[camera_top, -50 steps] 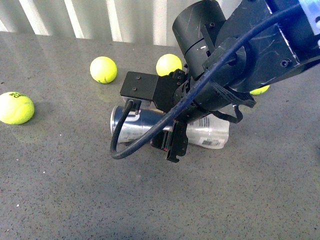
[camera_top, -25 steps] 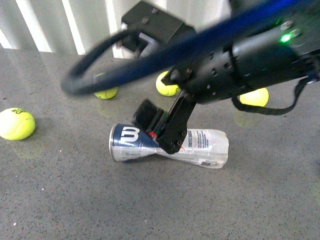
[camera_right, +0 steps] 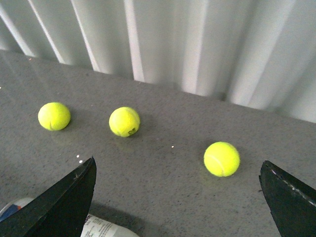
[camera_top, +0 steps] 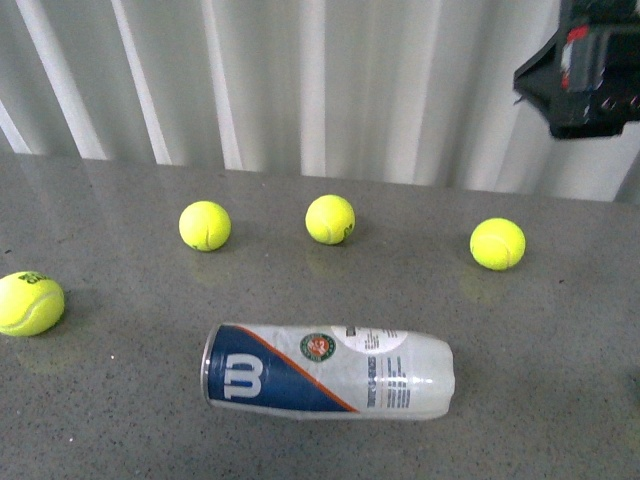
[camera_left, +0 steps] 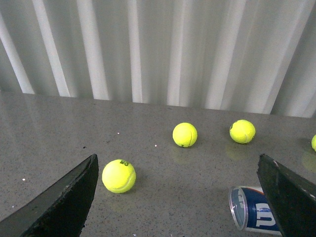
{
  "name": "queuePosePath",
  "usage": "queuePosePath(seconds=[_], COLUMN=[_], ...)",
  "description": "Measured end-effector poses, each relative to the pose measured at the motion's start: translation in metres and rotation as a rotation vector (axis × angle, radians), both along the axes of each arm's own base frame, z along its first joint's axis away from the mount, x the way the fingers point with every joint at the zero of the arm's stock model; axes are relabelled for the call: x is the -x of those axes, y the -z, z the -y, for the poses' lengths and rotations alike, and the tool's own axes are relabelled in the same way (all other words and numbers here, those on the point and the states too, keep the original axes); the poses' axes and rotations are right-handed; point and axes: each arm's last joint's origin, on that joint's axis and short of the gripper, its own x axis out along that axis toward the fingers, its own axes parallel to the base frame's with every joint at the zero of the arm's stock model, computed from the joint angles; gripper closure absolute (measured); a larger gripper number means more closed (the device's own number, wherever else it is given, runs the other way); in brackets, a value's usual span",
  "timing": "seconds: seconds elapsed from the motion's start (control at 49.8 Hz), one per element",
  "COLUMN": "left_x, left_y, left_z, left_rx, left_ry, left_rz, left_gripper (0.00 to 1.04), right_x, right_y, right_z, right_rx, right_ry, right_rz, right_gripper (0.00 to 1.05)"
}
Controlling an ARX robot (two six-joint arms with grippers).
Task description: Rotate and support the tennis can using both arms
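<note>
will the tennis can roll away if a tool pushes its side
Lying on its side, the tennis can would probably roll if pushed sideways. It looks empty, so likely light. Its clear plastic wall may flex under a tight squeeze.

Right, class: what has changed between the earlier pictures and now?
The right gripper has let go of the tennis can and the right arm has pulled away up and right. The can has rolled, so its W label now faces the camera. It still lies on its side on the table, four tennis balls loose nearby.
</note>
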Motion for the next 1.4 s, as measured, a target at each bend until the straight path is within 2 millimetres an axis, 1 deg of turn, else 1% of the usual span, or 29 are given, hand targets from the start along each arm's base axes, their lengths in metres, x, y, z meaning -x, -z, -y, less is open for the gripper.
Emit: queuePosePath(seconds=[0.08,0.12,0.181,0.201,0.281,0.301,0.361,0.462,0.502,0.542,0.823,0.863,0.923,0.983,1.084,1.405], left_x=[0.000,0.000,0.000,0.000,0.000,0.000,0.000,0.000,0.000,0.000,0.000,0.000,0.000,0.000,0.000,0.000], left_y=[0.000,0.000,0.000,0.000,0.000,0.000,0.000,0.000,0.000,0.000,0.000,0.000,0.000,0.000,0.000,0.000], left_z=[0.000,0.000,0.000,0.000,0.000,0.000,0.000,0.000,0.000,0.000,0.000,0.000,0.000,0.000,0.000,0.000], left_rx=[0.000,0.000,0.001,0.001,0.000,0.000,0.000,0.000,0.000,0.000,0.000,0.000,0.000,0.000,0.000,0.000], left_ry=[-0.001,-0.001,-0.009,-0.008,-0.006,-0.005,-0.001,-0.002,-0.002,-0.003,-0.002,-0.002,-0.002,-0.002,-0.002,-0.002], left_rz=[0.000,0.000,0.000,0.000,0.000,0.000,0.000,0.000,0.000,0.000,0.000,0.000,0.000,0.000,0.000,0.000], left_gripper=[0.07,0.07,0.07,0.07,0.07,0.07,0.07,0.07,0.07,0.07,0.07,0.07,0.07,0.07,0.07,0.07], right_x=[0.004,0.010,0.022,0.024,0.039,0.041,0.055,0.070,0.075,0.078,0.109,0.113,0.118,0.123,0.129,0.143], right_y=[0.010,0.016,0.020,0.020,0.023,0.023,0.031,0.039,0.040,0.041,0.053,0.054,0.055,0.061,0.068,0.062], right_z=[0.002,0.007,0.016,0.018,0.029,0.030,0.042,0.050,0.052,0.054,0.068,0.073,0.078,0.079,0.079,0.079], right_rx=[0.017,0.013,-0.006,-0.009,-0.017,-0.017,-0.013,-0.012,-0.014,-0.011,-0.011,-0.014,-0.011,-0.012,-0.009,-0.013], right_ry=[0.136,0.198,0.232,0.236,0.243,0.245,0.262,0.254,0.247,0.243,0.248,0.228,0.255,0.261,0.257,0.257], right_rz=[0.131,0.200,0.271,0.278,0.310,0.311,0.304,0.300,0.301,0.304,0.298,0.297,0.301,0.317,0.291,0.314], right_gripper=[0.18,0.25,0.35,0.37,0.51,0.53,0.69,0.90,0.97,1.02,1.01,1.01,1.01,1.01,1.01,1.01])
